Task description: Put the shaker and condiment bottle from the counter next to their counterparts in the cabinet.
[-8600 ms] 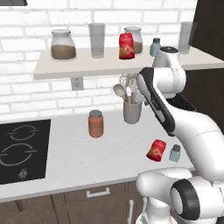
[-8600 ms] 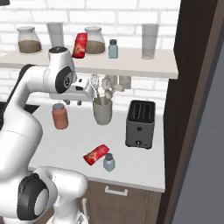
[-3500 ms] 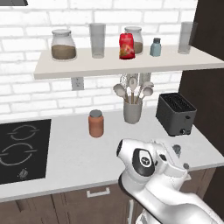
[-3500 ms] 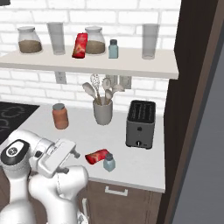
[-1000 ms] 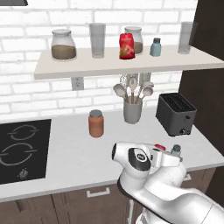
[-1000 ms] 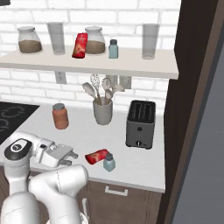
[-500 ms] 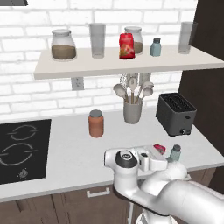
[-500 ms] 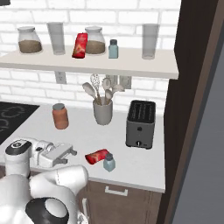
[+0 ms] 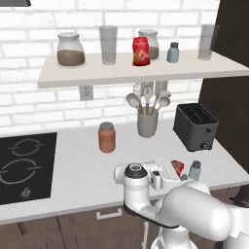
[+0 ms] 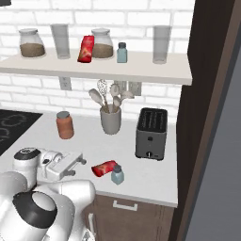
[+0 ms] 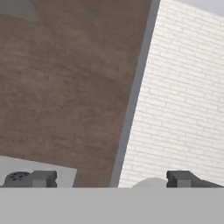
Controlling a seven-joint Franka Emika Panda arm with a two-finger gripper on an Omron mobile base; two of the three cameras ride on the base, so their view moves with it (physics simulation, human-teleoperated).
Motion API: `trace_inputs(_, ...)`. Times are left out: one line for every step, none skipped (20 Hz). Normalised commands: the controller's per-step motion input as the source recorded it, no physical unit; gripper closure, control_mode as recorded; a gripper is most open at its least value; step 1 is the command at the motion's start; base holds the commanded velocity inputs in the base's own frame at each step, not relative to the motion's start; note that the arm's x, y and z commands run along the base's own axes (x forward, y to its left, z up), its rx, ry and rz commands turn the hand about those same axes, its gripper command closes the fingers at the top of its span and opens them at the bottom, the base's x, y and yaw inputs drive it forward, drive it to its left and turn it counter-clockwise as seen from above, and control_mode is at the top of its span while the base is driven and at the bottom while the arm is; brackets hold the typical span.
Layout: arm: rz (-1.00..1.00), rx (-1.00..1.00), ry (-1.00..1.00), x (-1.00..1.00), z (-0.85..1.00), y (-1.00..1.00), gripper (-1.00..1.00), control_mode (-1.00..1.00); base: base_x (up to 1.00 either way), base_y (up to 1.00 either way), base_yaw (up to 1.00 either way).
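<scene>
On the desk (image 10: 141, 181), the condiment bottle (image 10: 105, 168) is seen lying on its side: a small, squat, bright red bottle. Just beside it, at about 4 o'clock in the right base view, the shaker (image 10: 117, 174) stands upright, pale blue-teal with a grey cap; whether the two touch cannot be told. In the left base view the condiment bottle (image 9: 177, 167) is largely covered by the robot's hand, so that only a red patch is left showing, while the shaker (image 9: 195, 170) stands clear at 3 o'clock of it.

Up on the cabinet (image 10: 141, 70), the counterparts are found side by side: a red bottle (image 10: 85, 49) leaning at a tilt, and a blue shaker (image 10: 122, 52) set upright at 3 o'clock of it, with a glass jar (image 10: 103, 44) behind them.

The gripper (image 10: 81, 160) is held low over the desk, at 9 o'clock of the condiment bottle and apart from it. Its fingers (image 11: 181, 178) are spread wide in the hand view, with nothing gripped or touched between them; brick wall and a dark brown panel are seen beyond. In the left base view the fingertips cannot be made out clearly.
</scene>
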Motion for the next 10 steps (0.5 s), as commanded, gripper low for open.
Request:
trace_inputs(0.15,0.50,0.00,0.00,-0.06,-1.00,-1.00,-1.00,0.00,0.00,0.00)
trace_inputs(0.19,0.52,0.00,0.00,-0.04,-1.00,-1.00,-1.00,0.00,0.00,0.00)
trace_inputs(0.23,0.52,0.00,-0.01,-0.07,-1.00,-1.00,-1.00,0.00,0.00,0.00)
trace_inputs(0.25,0.53,0.00,0.00,-0.12,-1.00,-1.00,-1.00,0.00,0.00,0.00)
trace_inputs(0.27,0.54,0.00,0.00,-0.17,-1.00,-1.00,-1.00,0.00,0.00,0.00)
trace_inputs(0.27,0.53,0.00,0.00,-0.18,-1.00,-1.00,-1.00,0.00,0.00,0.00)
trace_inputs(0.25,0.51,0.00,0.00,-0.11,-1.00,-1.00,-1.00,0.00,0.00,0.00)
trace_inputs(0.21,0.47,0.00,-0.06,-0.01,-1.00,-1.00,-1.00,0.00,0.00,0.00)
trace_inputs(0.18,0.32,0.00,-0.10,0.00,-0.96,-1.00,-1.00,0.00,0.00,0.00)
trace_inputs(0.00,0.00,0.00,0.00,-0.09,-0.16,-1.00,-1.00,0.00,0.00,0.00)
